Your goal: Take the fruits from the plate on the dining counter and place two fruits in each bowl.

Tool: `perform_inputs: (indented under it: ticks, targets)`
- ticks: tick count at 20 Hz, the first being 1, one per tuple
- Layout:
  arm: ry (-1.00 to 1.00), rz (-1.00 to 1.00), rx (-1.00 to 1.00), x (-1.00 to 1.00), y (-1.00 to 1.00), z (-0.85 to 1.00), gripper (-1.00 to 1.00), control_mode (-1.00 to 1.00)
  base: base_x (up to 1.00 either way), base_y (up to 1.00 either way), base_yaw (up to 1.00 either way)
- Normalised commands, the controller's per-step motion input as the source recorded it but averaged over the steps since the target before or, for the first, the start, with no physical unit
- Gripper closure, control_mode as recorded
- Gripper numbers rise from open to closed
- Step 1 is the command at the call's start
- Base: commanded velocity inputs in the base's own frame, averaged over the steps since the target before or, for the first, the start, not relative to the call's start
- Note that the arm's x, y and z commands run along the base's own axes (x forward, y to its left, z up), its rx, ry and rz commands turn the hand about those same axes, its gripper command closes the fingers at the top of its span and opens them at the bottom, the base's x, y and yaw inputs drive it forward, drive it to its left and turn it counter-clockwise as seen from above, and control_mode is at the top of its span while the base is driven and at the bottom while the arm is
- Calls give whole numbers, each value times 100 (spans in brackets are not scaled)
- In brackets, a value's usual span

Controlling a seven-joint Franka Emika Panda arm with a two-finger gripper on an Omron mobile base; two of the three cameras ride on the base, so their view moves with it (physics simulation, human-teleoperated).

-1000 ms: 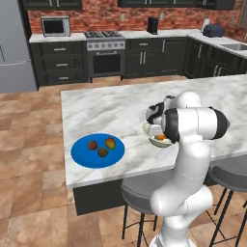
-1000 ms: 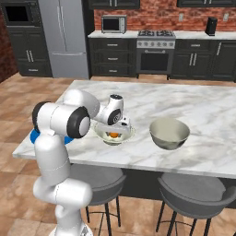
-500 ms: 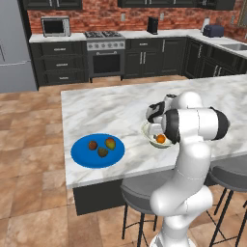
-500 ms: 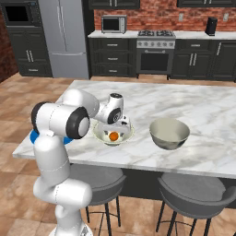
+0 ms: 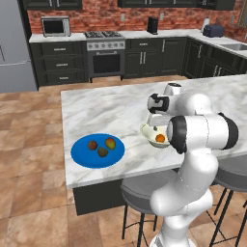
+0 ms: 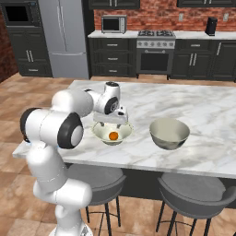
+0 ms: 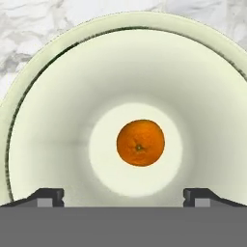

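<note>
The jaws stand wide apart and hold nothing; in the hand view the two fingertips (image 7: 46,197) rise at the far left and right of the bottom edge. The gripper (image 6: 110,120) hangs straight over the cream bowl (image 6: 100,133), pointing down. The orange (image 7: 140,143) lies loose at the middle of that bowl's floor, clear of both fingertips.

The right base view adds the grey bowl (image 6: 169,133), standing on the desk (image 6: 184,99) just beside the cream one, on its right. The left base view shows, well to the left of the cream bowl (image 5: 148,130), the blue plate (image 5: 79,153) near the desk's front edge. Three fruits lie close together on it: the mango (image 5: 110,143), a tan-brown fruit (image 5: 92,144) and a dark fruit (image 5: 102,152), possibly a kiwi, though it is too small to tell.
</note>
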Motion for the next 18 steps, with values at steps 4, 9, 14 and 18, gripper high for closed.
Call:
perform_inputs:
  ticks: [4,9,14,18]
  targets:
    - [1,0,0,-31,95,35,-100,-100,0,0,0]
    - [2,1,-2,-16,100,10,-100,-100,0,0,0]
    - [5,3,0,-20,100,0,-100,-100,0,0,0]
    - [10,4,1,-12,100,0,-100,-100,0,0,0]
